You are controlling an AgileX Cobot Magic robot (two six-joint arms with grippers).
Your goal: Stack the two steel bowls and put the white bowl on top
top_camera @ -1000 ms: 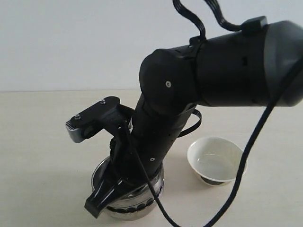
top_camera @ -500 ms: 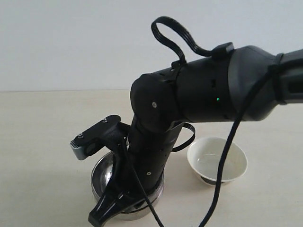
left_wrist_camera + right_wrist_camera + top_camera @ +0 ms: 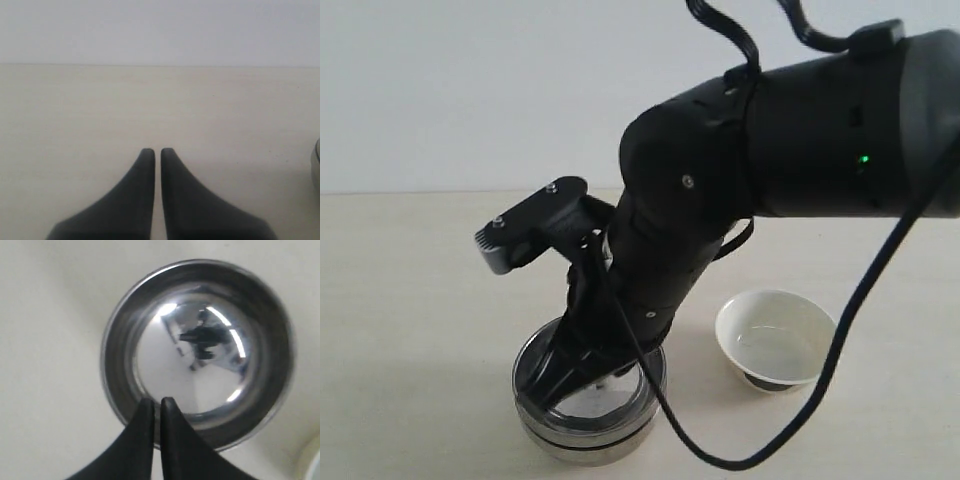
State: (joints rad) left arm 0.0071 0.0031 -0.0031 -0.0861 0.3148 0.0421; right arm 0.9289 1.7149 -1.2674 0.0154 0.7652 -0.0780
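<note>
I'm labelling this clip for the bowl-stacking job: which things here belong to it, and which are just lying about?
Job: steel bowls, one nested in the other; white bowl; right end effector, shut over the stack.
Just there: table; arm's black cable.

Glossy black jointed arm (image 3: 790,130), looping black cable (image 3: 878,265), small green light (image 3: 864,158), seemingly grey-edged wrist block (image 3: 520,232)

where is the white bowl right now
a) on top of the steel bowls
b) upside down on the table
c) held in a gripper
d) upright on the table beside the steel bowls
D: the white bowl stands upright and empty on the table, apart from the steel bowls and to their right in the exterior view, with nothing holding it.
</note>
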